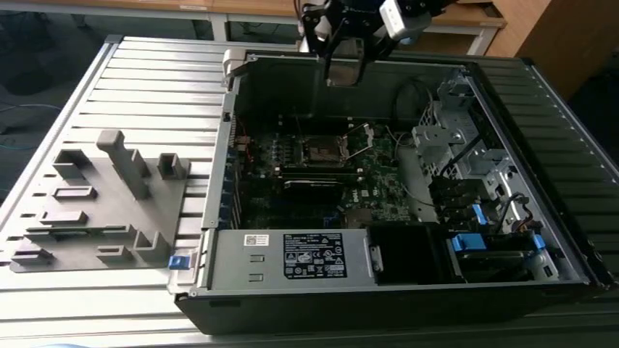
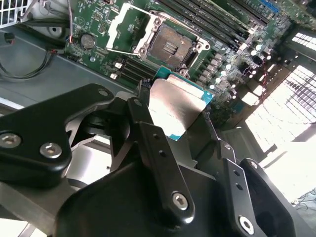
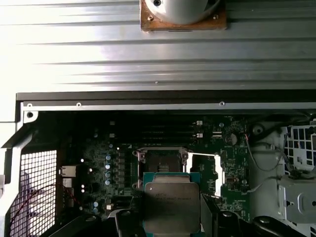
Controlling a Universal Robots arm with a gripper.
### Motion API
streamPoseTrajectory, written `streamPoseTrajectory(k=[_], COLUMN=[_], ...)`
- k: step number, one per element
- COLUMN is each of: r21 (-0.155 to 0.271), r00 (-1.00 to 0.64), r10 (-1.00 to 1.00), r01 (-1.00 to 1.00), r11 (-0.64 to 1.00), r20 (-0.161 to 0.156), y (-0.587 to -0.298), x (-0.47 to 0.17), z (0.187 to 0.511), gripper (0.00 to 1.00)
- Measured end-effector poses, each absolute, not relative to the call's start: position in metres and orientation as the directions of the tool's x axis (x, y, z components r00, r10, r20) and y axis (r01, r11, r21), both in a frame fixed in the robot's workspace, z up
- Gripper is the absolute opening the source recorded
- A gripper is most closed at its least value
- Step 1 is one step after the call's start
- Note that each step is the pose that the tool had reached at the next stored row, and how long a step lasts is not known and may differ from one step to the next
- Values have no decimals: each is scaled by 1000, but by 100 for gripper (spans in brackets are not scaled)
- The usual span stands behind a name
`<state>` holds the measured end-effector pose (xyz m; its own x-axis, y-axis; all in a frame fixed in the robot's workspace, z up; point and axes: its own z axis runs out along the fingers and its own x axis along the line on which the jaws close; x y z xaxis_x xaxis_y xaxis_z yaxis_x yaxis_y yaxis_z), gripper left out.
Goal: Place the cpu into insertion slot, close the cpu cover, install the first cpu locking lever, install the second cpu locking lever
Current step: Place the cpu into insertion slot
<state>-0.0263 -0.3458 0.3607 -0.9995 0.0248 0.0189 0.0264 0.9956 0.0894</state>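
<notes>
The black two-finger gripper (image 2: 173, 114) is clamping the cpu (image 3: 172, 206), a flat square chip with a dull silver-grey lid, by opposite edges, holding it level, probably for a flat seating. It is hanging over the open black-and-grey computer case (image 1: 387, 308) and its green circuit board (image 1: 392, 206). Beneath the gripper, well apart, the thin silver hinged cpu cover (image 2: 115, 27) is lying swung aside, baring the square black insertion slot (image 2: 170, 45). Print is marking the chip's lid, too faint to read.

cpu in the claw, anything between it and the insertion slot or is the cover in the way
Nothing visible blocks it. The claw holds the cpu above the board. The insertion slot lies bare, and the cpu cover is swung open to one side of the slot, clear of it.
</notes>
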Motion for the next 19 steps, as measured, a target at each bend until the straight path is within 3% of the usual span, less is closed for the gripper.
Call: streamPoseTrajectory(k=[19], r21=[91], r00=[-1000], r10=[21], r01=[20], r11=[996], r20=[-12], y=[-346], x=[-35], z=[340], gripper=[54])
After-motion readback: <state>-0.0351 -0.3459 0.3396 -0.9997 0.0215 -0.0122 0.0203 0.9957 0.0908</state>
